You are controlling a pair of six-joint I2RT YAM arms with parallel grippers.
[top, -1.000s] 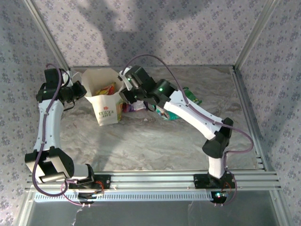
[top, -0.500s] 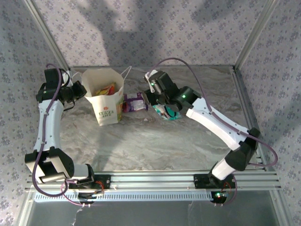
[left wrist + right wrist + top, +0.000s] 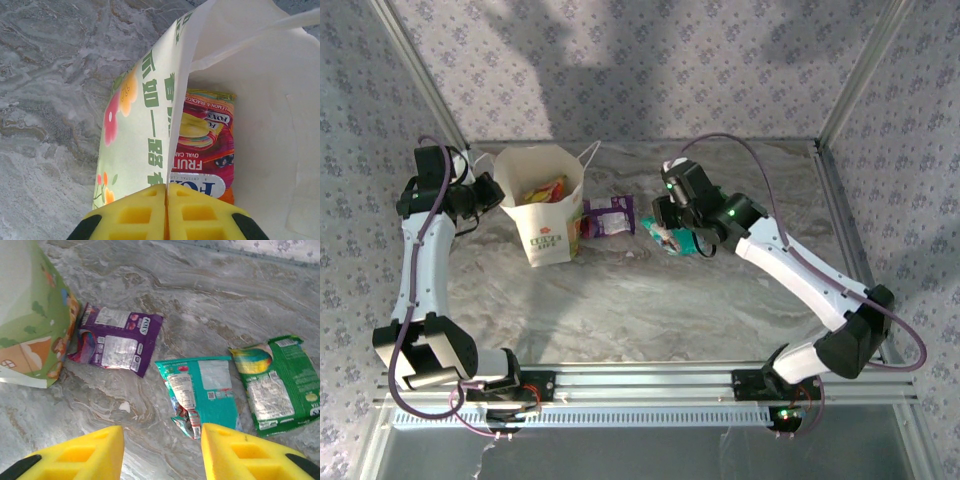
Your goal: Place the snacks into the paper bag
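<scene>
Inside paper bag (image 3: 145,125): orange FOX'S packet (image 3: 205,145); left claw (image 3: 166,189) clamped on bag wall; right claw (image 3: 161,432) apart near teal packet (image 3: 205,390).

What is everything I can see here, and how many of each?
paper bag: one, white with green print, standing at the table's far left.
sweet packets: one or two, red and yellow, inside the bag.
purple packet: one, flat beside the bag.
teal packet: at least one, crumpled, right of the purple one.
green packet: one, right of the teal.
table: one, grey marbled.
left gripper: yellow fingers, shut on the bag's rim.
right gripper: yellow fingers, open, over the loose packets.
</scene>
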